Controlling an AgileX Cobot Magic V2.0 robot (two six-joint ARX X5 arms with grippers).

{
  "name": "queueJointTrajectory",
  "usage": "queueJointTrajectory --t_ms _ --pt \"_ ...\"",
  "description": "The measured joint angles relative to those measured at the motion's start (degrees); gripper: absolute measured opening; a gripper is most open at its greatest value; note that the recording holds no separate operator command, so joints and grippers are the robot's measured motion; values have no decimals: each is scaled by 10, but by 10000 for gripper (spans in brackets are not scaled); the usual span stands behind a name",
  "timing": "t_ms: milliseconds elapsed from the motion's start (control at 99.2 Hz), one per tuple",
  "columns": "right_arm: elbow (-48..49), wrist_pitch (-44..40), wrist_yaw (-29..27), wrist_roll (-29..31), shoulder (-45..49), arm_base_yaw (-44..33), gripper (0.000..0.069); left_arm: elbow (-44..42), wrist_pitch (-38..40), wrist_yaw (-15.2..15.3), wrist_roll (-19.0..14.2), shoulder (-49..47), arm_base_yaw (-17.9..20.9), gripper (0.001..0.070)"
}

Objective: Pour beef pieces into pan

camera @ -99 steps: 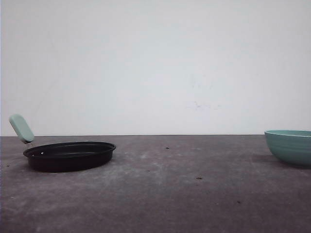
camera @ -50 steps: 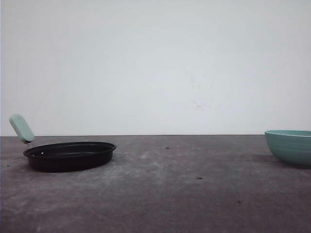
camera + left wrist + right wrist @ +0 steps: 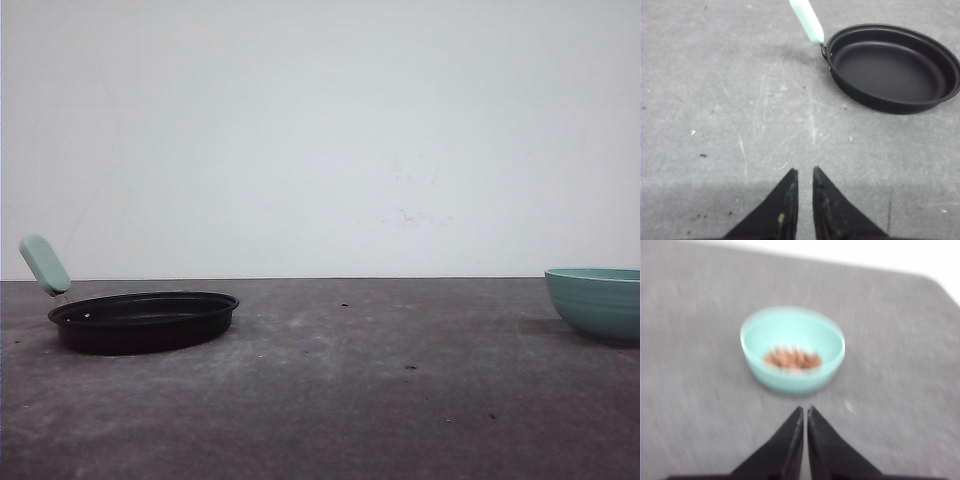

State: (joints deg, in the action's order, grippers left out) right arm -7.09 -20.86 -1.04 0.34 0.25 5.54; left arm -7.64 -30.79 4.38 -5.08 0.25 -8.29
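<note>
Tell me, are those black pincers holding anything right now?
No. The left gripper and right gripper are both shut on nothing, short of the pan and bowl.

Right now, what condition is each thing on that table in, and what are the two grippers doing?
Shallow black frying pan with mint-green handle: upright on the table, nothing inside.
Teal-green deep bowl: upright on the table, holding the beef.
Reddish-brown beef pieces: heaped in the bowl, not poured.
Left gripper: shut, holding nothing, apart from the pan.
Right gripper: shut, holding nothing, short of the bowl.
</note>
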Motion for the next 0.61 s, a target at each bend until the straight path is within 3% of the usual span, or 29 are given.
queueJointTrajectory --t_ms 252,413,605 --pt "0 -42 -67 54 0 0 9 1 38 0 -76 0 0 26" --pt "0 -42 -78 84 0 0 9 1 58 0 -124 0 0 26" --pt "0 -26 -78 114 0 0 9 1 61 0 -143 0 0 26"
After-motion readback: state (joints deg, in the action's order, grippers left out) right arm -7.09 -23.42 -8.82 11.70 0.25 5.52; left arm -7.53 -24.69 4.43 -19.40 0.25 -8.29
